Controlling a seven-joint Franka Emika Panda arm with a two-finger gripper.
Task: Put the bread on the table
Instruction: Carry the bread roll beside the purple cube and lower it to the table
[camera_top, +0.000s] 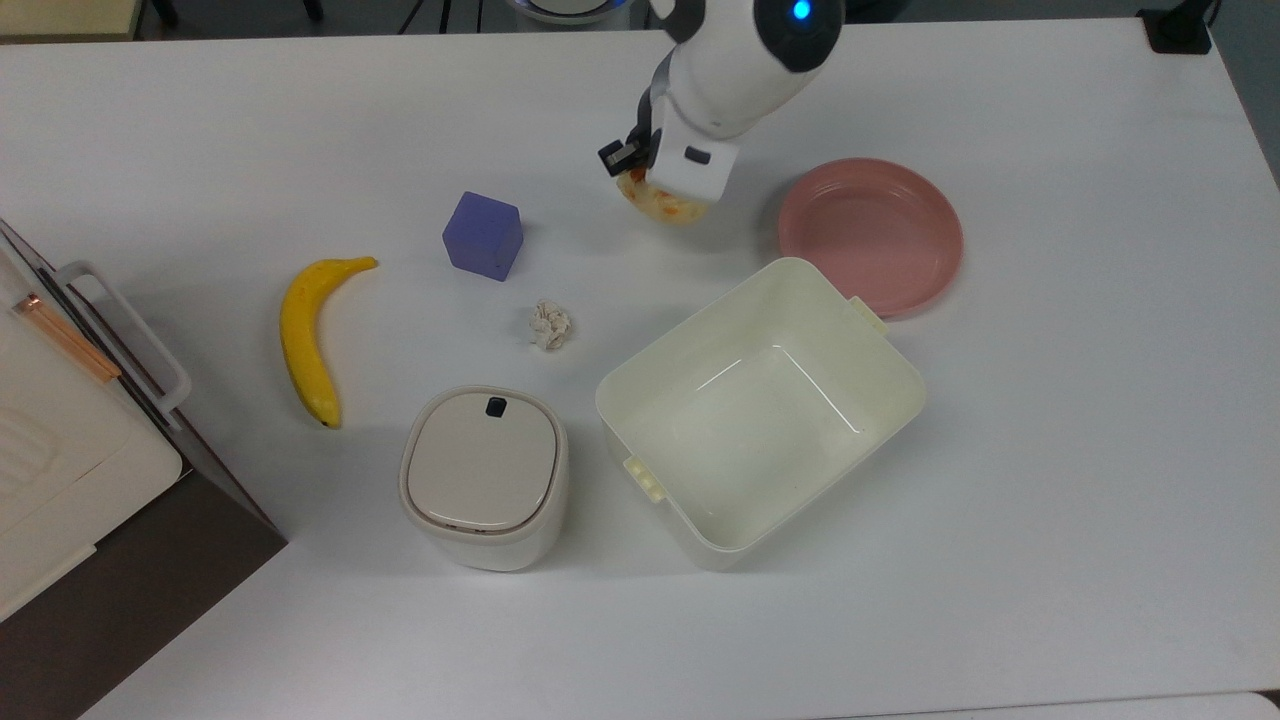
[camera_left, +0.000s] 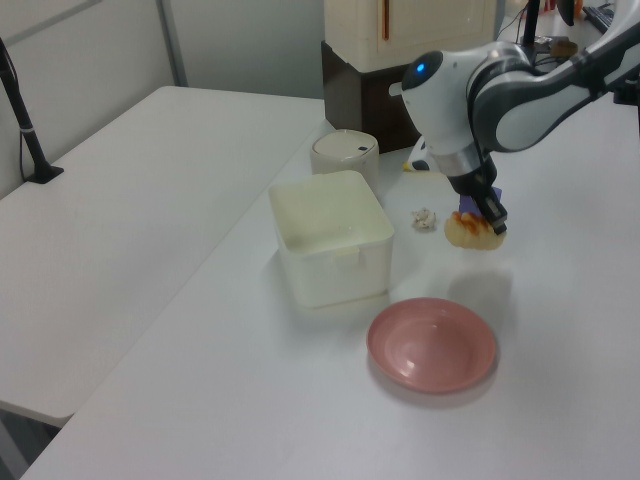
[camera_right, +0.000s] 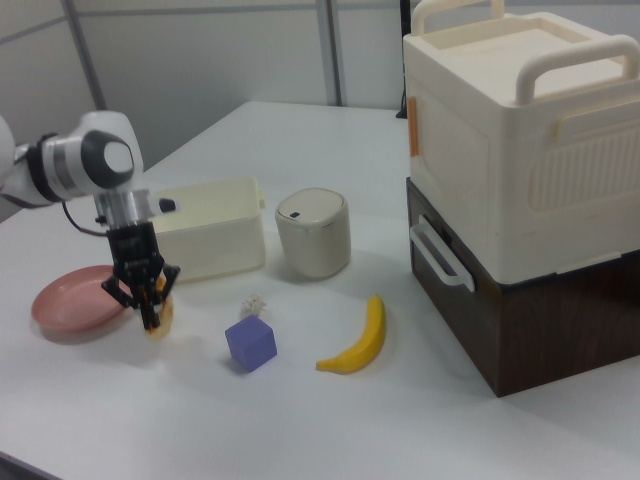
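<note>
While your hand (camera_left: 487, 216) grips the bread (camera_left: 473, 233), it hangs just above the tabletop (camera_top: 1050, 420) — between the purple cube (camera_top: 484, 236) and pink plate (camera_top: 872, 233) (top view).

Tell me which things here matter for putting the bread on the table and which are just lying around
Part of the job:
the bread, held in the gripper
the table

Lying about:
pink plate
purple cube
banana
paper ball
open cream bin
lidded canister
</note>
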